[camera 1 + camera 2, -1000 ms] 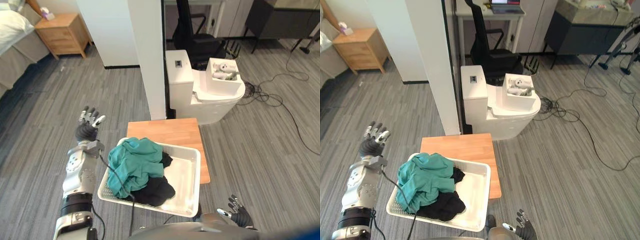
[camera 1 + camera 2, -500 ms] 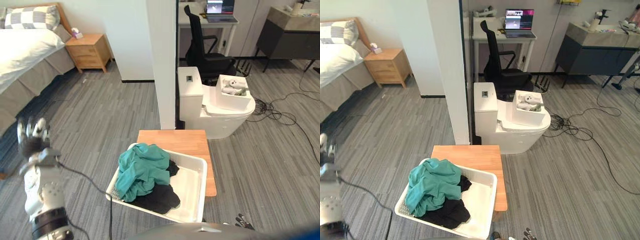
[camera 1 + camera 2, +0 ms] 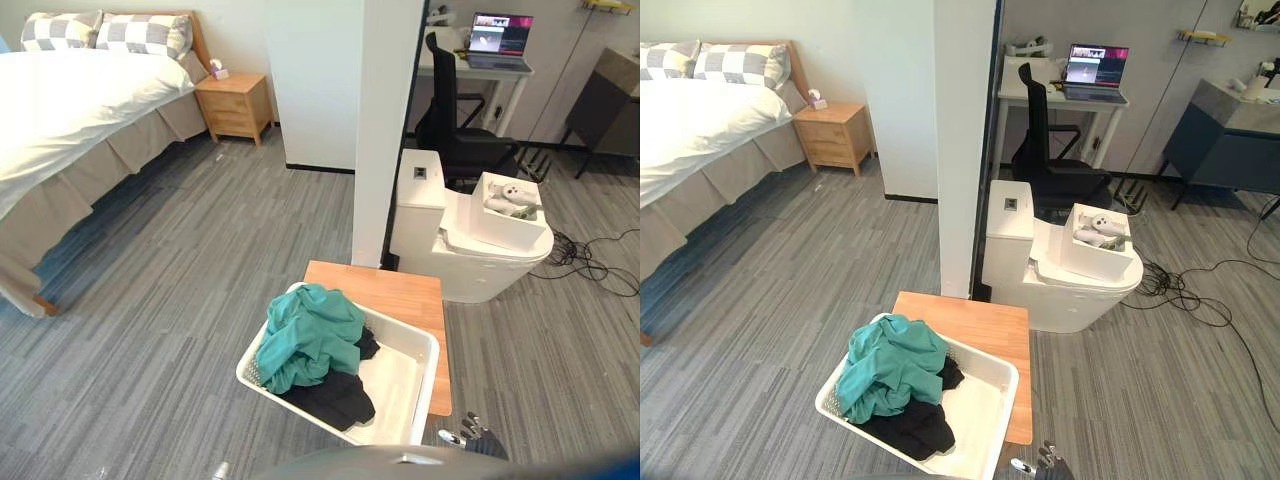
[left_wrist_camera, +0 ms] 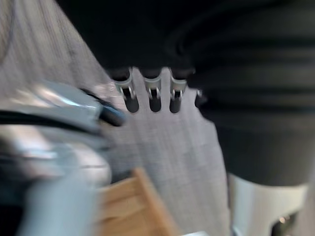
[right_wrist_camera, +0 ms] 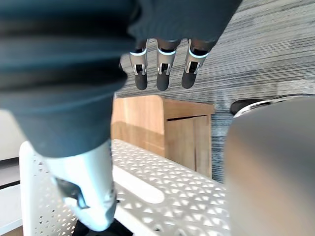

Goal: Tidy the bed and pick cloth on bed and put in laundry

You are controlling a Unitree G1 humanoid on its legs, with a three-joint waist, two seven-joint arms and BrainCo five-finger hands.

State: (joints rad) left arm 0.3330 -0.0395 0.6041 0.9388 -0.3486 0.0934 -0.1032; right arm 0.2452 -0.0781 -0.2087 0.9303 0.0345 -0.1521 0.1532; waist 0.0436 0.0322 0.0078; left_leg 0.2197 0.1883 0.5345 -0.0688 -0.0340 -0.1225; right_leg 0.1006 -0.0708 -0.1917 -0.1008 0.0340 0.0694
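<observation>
While both hands hung empty, the task's cloth was seen lying in the white laundry basket. A teal garment was heaped over a black one, and both were bunched toward the basket's left side. The basket was set askew on a low wooden table, and its left corner appeared to jut past the table's edge.

The right hand was seen just beside the basket's near right corner, its fingers straight and apart with nothing held. The left hand was judged likewise slack, with its fingers straight and nothing between them, though its place relative to the basket could not be told.

The bed stood well apart from the basket, beyond it and to its left, and its white cover was seen spread smooth on the part in view.

Several risks were judged from this. The basket could be tipped or slid off the table if its near corner were knocked by the right hand, because the load sat toward the overhanging side. The teal garment, piled above the rim, could be dragged out by a passing finger. If the basket were to be lifted, a one-sided hold might let it tilt and spill.
</observation>
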